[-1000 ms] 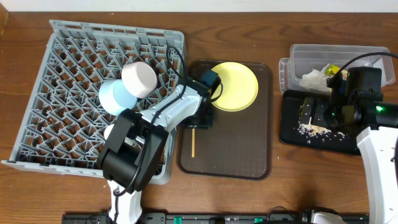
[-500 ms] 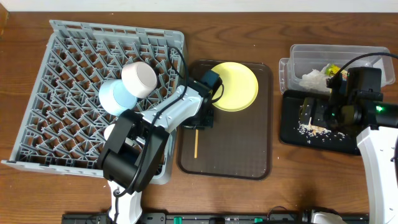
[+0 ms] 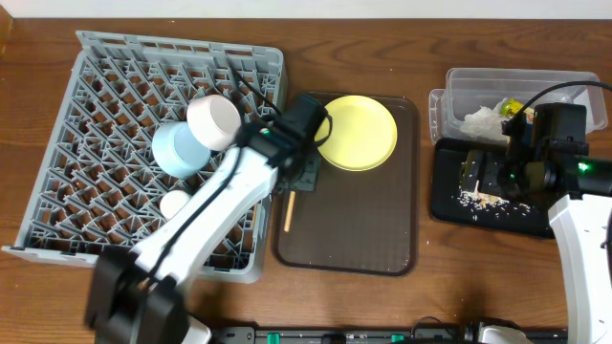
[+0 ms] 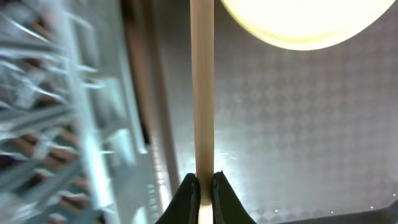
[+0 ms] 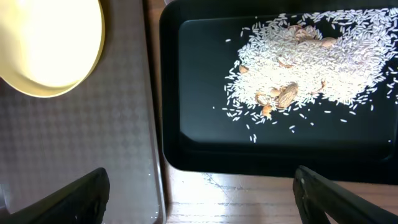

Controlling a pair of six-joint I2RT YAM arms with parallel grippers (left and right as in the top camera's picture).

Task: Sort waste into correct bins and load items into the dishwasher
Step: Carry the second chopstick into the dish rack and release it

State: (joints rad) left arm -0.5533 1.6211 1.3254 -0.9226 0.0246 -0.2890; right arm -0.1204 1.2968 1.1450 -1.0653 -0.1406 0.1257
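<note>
One thin wooden chopstick (image 3: 286,212) shows. The left gripper (image 4: 202,186) is clamped on it, both fingertips pressed against its sides. Seen from overhead, its long axis runs roughly from the far edge of the wooden table (image 3: 430,287) toward the near edge. The free end leans slightly left and points at the near edge. It sits over the left rim of the one dark brown serving tray (image 3: 354,229), just beside the right wall of the one large square grey plastic dish rack (image 3: 115,67), which fills the left half of the table. I cannot tell whether the stick touches the tray.

One round yellow plate (image 3: 356,132) lies flat on the far part of the serving tray, just right of the left gripper and apart from the stick.

Two bowls rest tilted among the rack's pegs, touching each other: one white bowl (image 3: 212,119) and one light blue bowl (image 3: 179,150) on its near-left side. One small white rounded piece (image 3: 175,204) sits nearer the near edge; what it is I cannot tell.

By the far right corner stands one clear rectangular plastic tub (image 3: 516,75) holding crumpled white paper (image 3: 483,119) and one small yellow-green wrapper (image 3: 513,107). One shallow black rectangular tray (image 3: 449,205) lies against the tub's near side. It carries beige crumbly food scraps (image 5: 286,93) amid white grains (image 5: 323,50).

The right gripper (image 5: 200,177) hangs over the black tray with its fingers spread wide and nothing between them.
</note>
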